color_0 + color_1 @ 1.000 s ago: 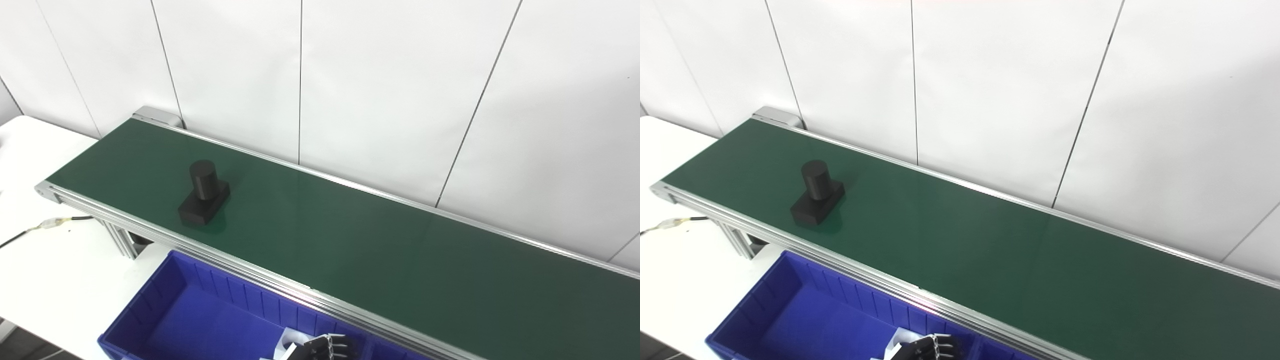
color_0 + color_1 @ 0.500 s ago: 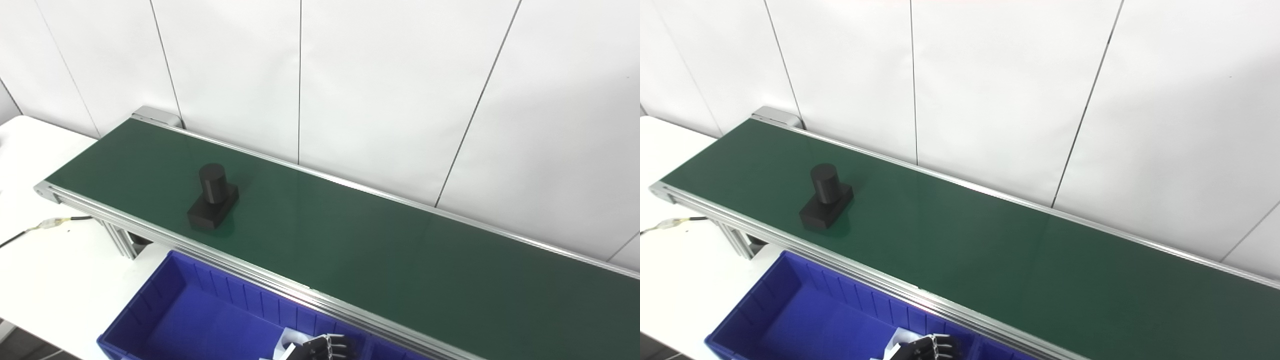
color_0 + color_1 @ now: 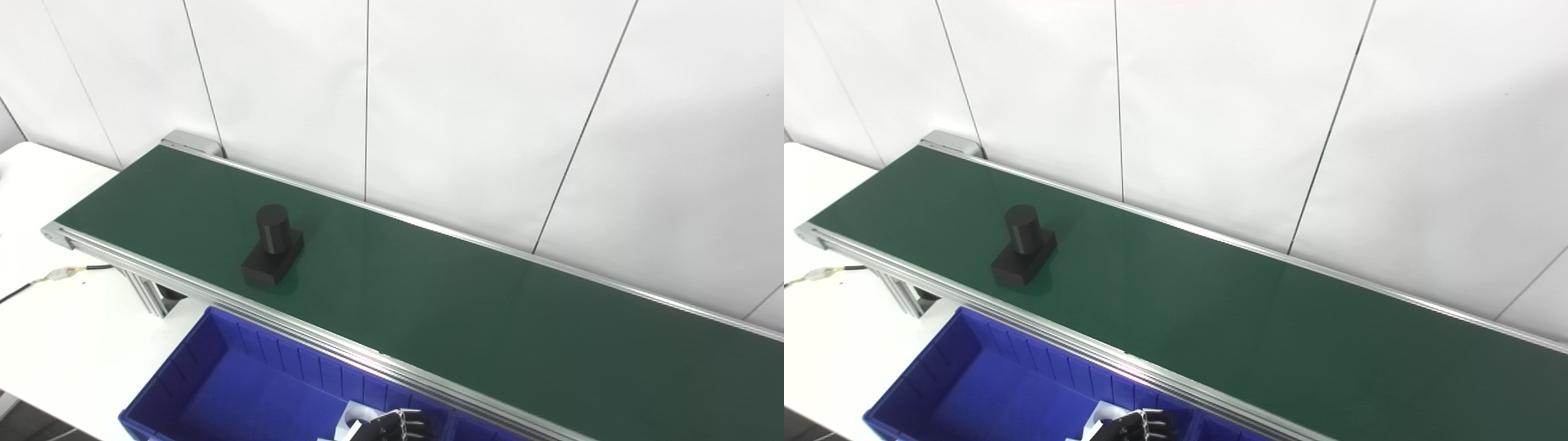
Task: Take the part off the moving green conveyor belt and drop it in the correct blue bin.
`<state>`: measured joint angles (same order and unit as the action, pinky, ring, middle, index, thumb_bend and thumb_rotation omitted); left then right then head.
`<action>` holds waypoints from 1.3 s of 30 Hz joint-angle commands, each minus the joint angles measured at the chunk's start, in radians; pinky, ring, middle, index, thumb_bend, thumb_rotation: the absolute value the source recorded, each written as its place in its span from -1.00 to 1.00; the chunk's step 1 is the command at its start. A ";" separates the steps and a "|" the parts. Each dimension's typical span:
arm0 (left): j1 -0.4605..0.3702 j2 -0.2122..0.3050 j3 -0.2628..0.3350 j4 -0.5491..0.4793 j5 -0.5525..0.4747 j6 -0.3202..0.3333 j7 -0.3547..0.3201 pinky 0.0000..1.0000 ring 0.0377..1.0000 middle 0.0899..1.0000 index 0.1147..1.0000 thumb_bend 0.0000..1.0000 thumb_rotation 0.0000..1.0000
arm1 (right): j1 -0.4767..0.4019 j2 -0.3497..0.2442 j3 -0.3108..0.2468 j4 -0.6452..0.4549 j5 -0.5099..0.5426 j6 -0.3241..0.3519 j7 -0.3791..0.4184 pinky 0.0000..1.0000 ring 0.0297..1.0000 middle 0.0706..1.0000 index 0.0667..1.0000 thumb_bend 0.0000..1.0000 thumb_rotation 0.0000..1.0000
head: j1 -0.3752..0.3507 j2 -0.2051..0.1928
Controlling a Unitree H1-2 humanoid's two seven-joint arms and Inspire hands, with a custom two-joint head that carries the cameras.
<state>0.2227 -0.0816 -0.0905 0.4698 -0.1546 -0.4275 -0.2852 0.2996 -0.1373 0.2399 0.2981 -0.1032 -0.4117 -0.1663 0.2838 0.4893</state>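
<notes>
A black part (image 3: 272, 246), an upright cylinder on a flat rectangular base, rides on the green conveyor belt (image 3: 465, 306) toward its left end, near the front rail. A blue bin (image 3: 245, 392) stands below the belt's front rail. Only the dark fingertips and a bit of white casing of my left hand (image 3: 392, 425) show at the bottom edge, over the bin and well short of the part; it also shows in the right eye view (image 3: 1139, 425). The fingers look curled, but most of the hand is cut off. My right hand is out of view.
The belt's aluminium front rail (image 3: 343, 346) runs between the bin and the belt. A divider (image 3: 444, 422) splits the bin near the hand. A white table (image 3: 55, 318) with a cable (image 3: 61, 274) lies at left. A white panelled wall stands behind the belt.
The black part has travelled to the right along the belt. The hand has stayed in place over the bin.
</notes>
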 commanded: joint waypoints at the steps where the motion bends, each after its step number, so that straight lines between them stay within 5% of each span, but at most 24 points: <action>1: -0.011 -0.003 0.003 -0.017 -0.005 -0.041 -0.009 0.22 0.19 0.26 0.28 0.53 -1.00 | -0.002 0.001 0.002 -0.020 -0.001 -0.058 -0.002 0.35 0.50 0.65 0.79 0.05 -1.00 | -0.002 0.001; 24: -0.002 0.005 -0.002 -0.046 0.000 -0.032 -0.004 0.26 0.22 0.29 0.31 0.42 -1.00 | 0.009 0.002 0.014 -0.050 -0.011 -0.058 -0.013 0.31 0.47 0.62 0.75 0.14 -1.00 | -0.064 0.041; 39: 0.014 0.033 0.002 -0.056 -0.050 -0.030 -0.035 0.31 0.25 0.27 0.31 0.35 -1.00 | 0.022 0.009 0.043 -0.071 -0.032 -0.058 -0.035 0.28 0.44 0.60 0.73 0.22 -0.94 | -0.169 0.055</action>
<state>0.2404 -0.0475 -0.0893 0.4427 -0.1861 -0.4272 -0.3028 0.3199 -0.1346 0.2804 0.2638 -0.1380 -0.4117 -0.1919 0.1136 0.5431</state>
